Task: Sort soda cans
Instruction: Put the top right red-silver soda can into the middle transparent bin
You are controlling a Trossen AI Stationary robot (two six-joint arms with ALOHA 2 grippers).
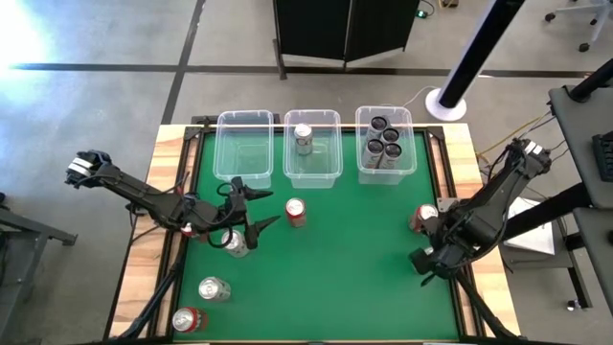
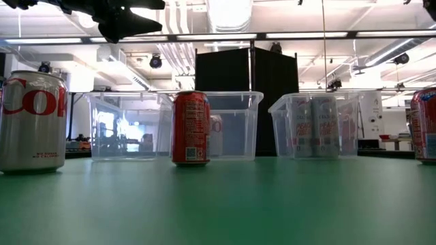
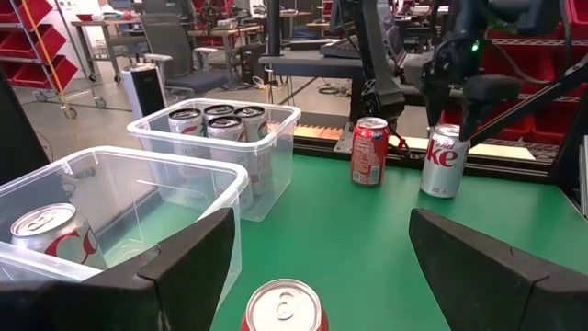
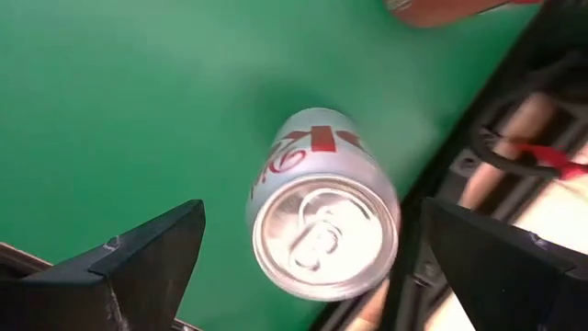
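Note:
My left gripper (image 1: pixel 261 207) hangs open above the table, just left of an upright red soda can (image 1: pixel 296 212). That can's top (image 3: pixel 283 308) shows ahead between the fingers, untouched. Near the right edge my right gripper (image 1: pixel 427 260) is open over an upright silver soda can (image 4: pixel 322 221), one finger on each side and clear of it. A red can (image 1: pixel 424 218) stands just beyond. The middle bin (image 1: pixel 312 171) holds one silver can (image 1: pixel 304 138). The right bin (image 1: pixel 385 172) holds several silver cans (image 1: pixel 383 142).
The left bin (image 1: pixel 242 144) has nothing in it. Under my left arm stands a silver can (image 1: pixel 235 241). Another silver can (image 1: pixel 213 288) and a red can (image 1: pixel 188 319) are near the front left corner. Open green mat lies at the middle and front.

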